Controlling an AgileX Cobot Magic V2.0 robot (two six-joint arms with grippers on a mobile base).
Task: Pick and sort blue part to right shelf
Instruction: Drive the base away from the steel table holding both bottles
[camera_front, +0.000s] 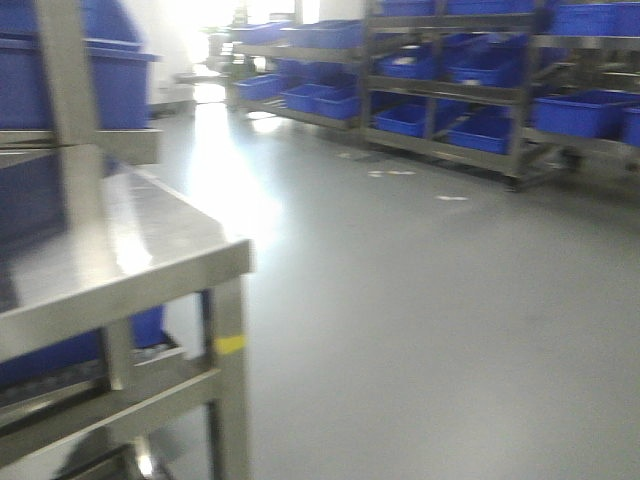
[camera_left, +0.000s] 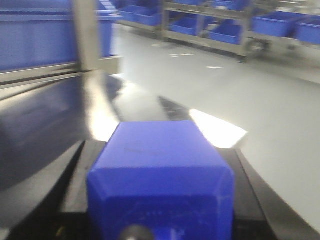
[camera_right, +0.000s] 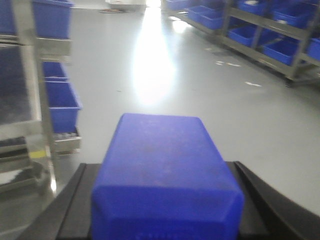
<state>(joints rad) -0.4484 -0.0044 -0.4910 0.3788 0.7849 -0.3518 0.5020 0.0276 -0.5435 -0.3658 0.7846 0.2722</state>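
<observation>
A blue part (camera_left: 160, 175), a blocky plastic piece, fills the gap between the black fingers (camera_left: 75, 180) of my left gripper (camera_left: 157, 145), which is shut on it. Another blue part (camera_right: 162, 175) sits the same way in my right gripper (camera_right: 160, 164), pressed between its black fingers (camera_right: 75, 200). A stainless steel rack (camera_front: 130, 270) with blue tubs (camera_front: 100, 80) stands close at the left of the front view. More steel racks (camera_front: 520, 95) with blue tubs line the far right. I cannot tell which of them is the right shelf. All views are blurred.
Grey floor (camera_front: 420, 320) stretches between the racks, with a bright glare patch (camera_front: 225, 170) and white marks (camera_front: 400, 173). The near rack's corner post carries a yellow tag (camera_front: 230, 344). In the right wrist view, blue tubs (camera_right: 60, 102) sit low in the rack at left.
</observation>
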